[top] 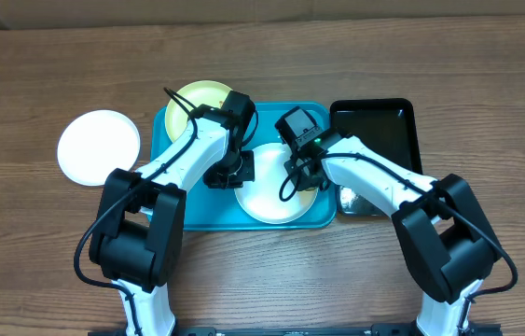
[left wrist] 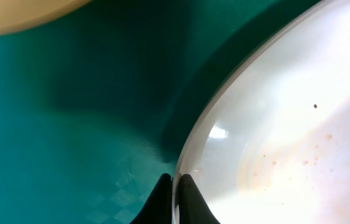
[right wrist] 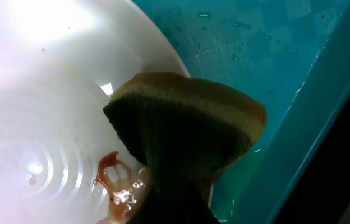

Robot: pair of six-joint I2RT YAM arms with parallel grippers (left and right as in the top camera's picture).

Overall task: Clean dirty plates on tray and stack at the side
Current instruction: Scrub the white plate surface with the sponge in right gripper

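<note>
The dirty white plate (top: 271, 201) lies toward 5 o'clock in the tray (top: 206, 213), and the left gripper (left wrist: 175, 186) pinches its 9 o'clock rim. The right gripper (top: 303, 174), clamped on a sponge (right wrist: 187, 130), hangs over the plate's 3 o'clock edge. The smear (right wrist: 114, 174) sits just at 8 o'clock from the sponge, so I judge the right arm the nearer one.

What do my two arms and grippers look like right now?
The left arm and right arm have white link shells, black joints, bulky black housings and black cables looping alongside. The left gripper has black fingers tapering to narrow tips.
</note>
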